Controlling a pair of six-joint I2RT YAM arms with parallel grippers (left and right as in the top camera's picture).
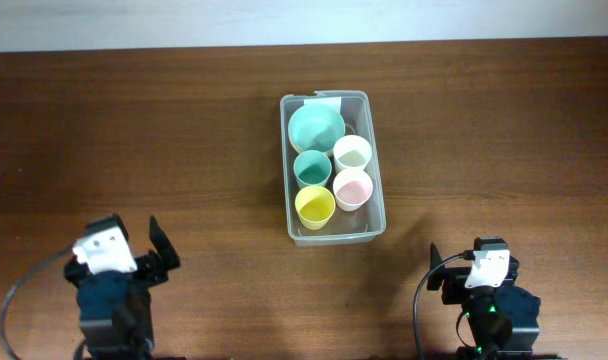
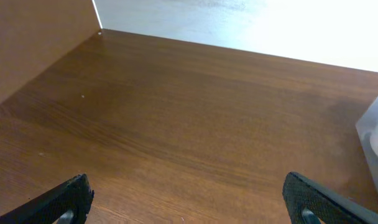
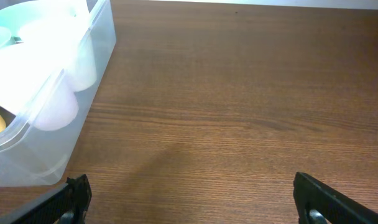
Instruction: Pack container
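Left wrist view: left gripper (image 2: 189, 200) spread wide, nothing held. Right gripper (image 3: 195, 198) likewise wide and empty. Both are well clear of the container (image 1: 285, 190), one off each near corner. Container stands on the table (image 1: 134, 130) and holds a teal bowl (image 1: 316, 125) at its far end, then teal (image 1: 311, 168), white (image 1: 352, 153), pink (image 1: 352, 187) and yellow (image 1: 315, 207) cups.

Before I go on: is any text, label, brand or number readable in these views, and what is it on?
No text can be read in any view.
The white label at the far end of the container: too small and blurred to read.
Nothing else in the three views shows any writing, number or sign.
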